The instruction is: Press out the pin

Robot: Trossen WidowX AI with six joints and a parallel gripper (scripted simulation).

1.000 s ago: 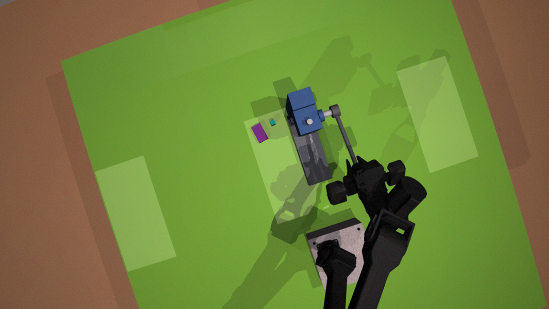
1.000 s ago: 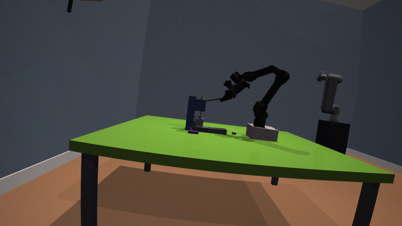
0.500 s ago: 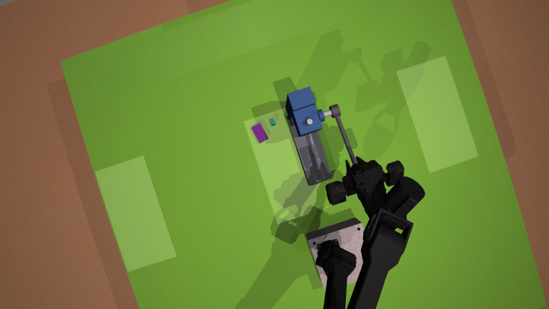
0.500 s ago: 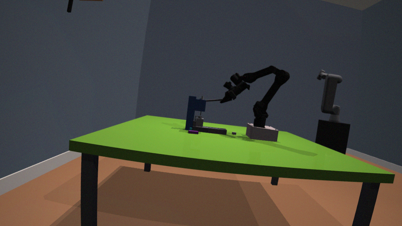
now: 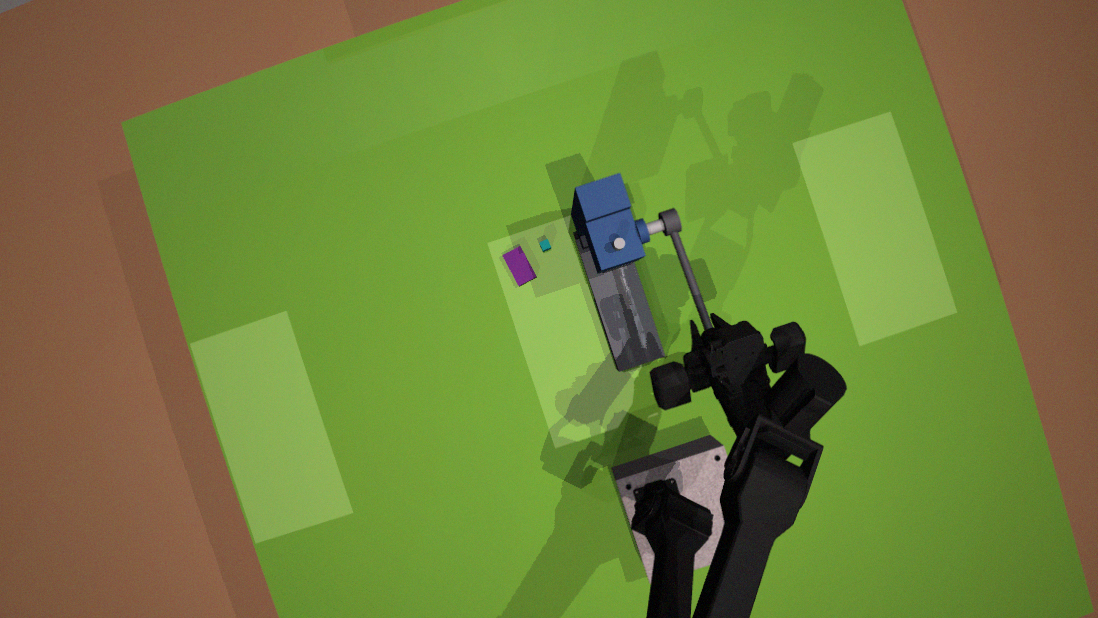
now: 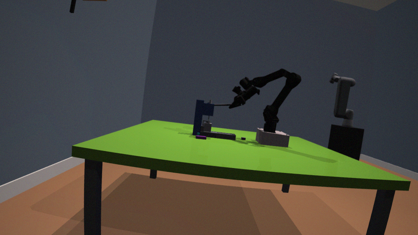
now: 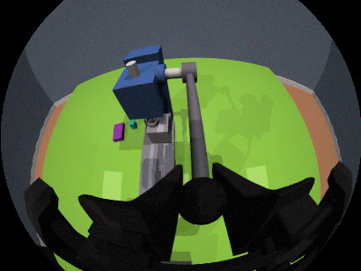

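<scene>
Claw [image 5: 710, 326] [image 6: 231, 106] [image 7: 197, 168] clamped on the ball end of the lever [image 5: 691, 280] [image 6: 222, 104] [image 7: 196, 128]. Relative to the blue press [image 5: 614, 222] [image 6: 198, 116] [image 7: 143, 90]: grey block [image 6: 207, 126] [image 7: 158, 131] on its bed, beneath the head; purple piece [image 5: 519, 265] [image 6: 200, 137] [image 7: 119, 132] and teal piece [image 5: 544, 244] [image 6: 198, 134] [image 7: 133, 124] beside it on the worktop [image 5: 384, 230] [image 6: 233, 157] [image 7: 264, 154].

The gripper [image 7: 197, 168] is closed on the black ball end [image 7: 202, 201] of the gray lever [image 7: 196, 128], right of the blue press head [image 7: 140, 90] above the gray block [image 7: 158, 132].

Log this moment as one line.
gripper: shut on lever | block: under blue press head | pin: hidden
</scene>
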